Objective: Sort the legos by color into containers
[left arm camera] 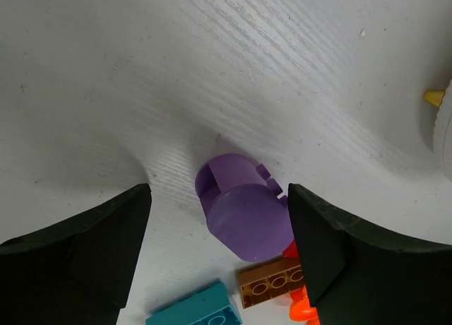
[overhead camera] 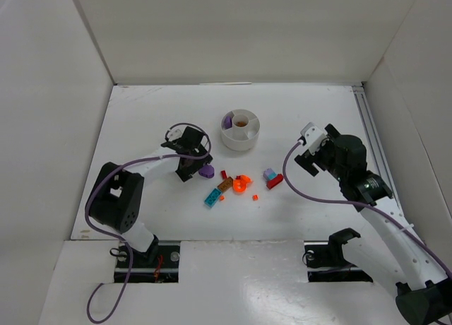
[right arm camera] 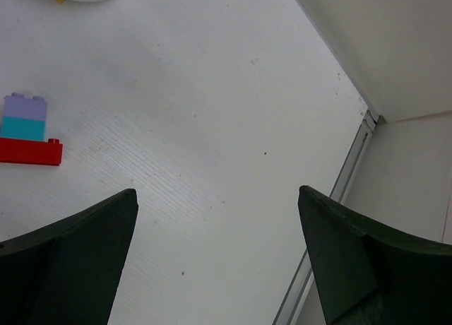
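Observation:
The white round dish (overhead camera: 241,138) stands at the table's middle back, with a purple piece (overhead camera: 229,121) in one wedge. My left gripper (overhead camera: 192,157) is open and low over a round purple piece (left arm camera: 244,209), which lies on the table between its fingers (left arm camera: 321,240), nearer the right one. That purple piece also shows in the top view (overhead camera: 206,172). Below it lie a brown brick (left arm camera: 272,284), a teal brick (left arm camera: 198,311) and an orange piece (left arm camera: 300,309). My right gripper (overhead camera: 311,150) is open and empty above bare table, right of a lilac-teal-red stack (right arm camera: 25,133).
In the top view a loose cluster sits in front of the dish: teal brick (overhead camera: 212,197), brown brick (overhead camera: 225,185), orange piece (overhead camera: 242,184), small red bits (overhead camera: 255,197), and the red brick with the lilac one (overhead camera: 272,178). White walls enclose the table; a rail (overhead camera: 371,131) runs along the right.

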You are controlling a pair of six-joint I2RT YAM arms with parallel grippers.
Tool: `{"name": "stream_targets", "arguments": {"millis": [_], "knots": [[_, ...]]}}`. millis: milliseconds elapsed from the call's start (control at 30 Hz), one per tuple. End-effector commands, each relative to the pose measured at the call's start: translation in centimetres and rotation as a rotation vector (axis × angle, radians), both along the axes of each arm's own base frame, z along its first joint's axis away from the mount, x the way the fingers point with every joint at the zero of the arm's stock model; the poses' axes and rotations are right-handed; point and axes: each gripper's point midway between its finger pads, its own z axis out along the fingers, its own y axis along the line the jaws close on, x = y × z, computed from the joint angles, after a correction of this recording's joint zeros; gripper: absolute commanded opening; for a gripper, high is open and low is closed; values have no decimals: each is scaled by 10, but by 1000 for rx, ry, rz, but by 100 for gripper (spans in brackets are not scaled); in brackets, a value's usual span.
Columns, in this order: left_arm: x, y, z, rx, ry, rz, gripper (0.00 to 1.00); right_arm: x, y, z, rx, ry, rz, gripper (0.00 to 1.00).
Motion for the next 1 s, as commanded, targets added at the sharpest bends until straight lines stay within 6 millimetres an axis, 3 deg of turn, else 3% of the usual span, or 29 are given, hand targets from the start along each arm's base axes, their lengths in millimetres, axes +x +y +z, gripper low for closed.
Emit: {"name": "stream_targets", "arguments": {"millis": [0,100,267,367,567,767,967], "knots": [[0,0,-2,-5,5,22,74,2,0,3,5,-19,0,99],[3,-5,-3,-29,1,13,59,2,0,-1,2,-11,0,99],[0,-12,-14,-36,19,-15,50,2,0,-1,2,-11,0,99],[0,-12,-14,-36,19,-15,48,2,0,-1,2,-11,0,99],[5,-18,-8,-34,-8,-53,32,2,0,-1,2,-11,0,99],[14,-24,11,-2,-63,-89,17,2,-2,-1,-2,-12,-8,99],[37,-13,45,75,-168,-65,15,1,-2,2,2,-21,-8,99]]}}
